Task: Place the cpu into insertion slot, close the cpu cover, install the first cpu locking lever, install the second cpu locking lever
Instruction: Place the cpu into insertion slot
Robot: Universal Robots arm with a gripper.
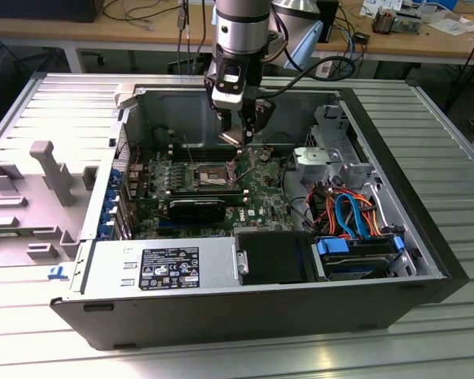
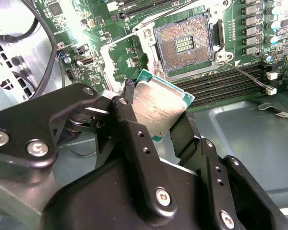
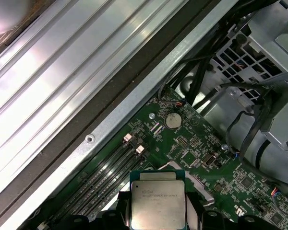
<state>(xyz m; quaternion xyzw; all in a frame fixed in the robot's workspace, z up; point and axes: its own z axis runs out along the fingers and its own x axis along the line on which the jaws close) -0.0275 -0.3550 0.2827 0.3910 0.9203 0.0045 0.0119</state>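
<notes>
One slight tilt of the silvery-grey square cpu (image 2: 159, 108), pinched edgewise in our black gripper (image 2: 156, 117) near the open tan-gold square insertion slot (image 2: 185, 43), could seat it crooked, we judge.

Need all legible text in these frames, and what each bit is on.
Nothing reads reliably.
cpu, held in the jaws: several etched lines on its metal top, too small to read.
power supply label: black sticker with white print and symbols, too small to read.
motherboard: white silkscreen marks by the components, too small or blurred to read.
</notes>
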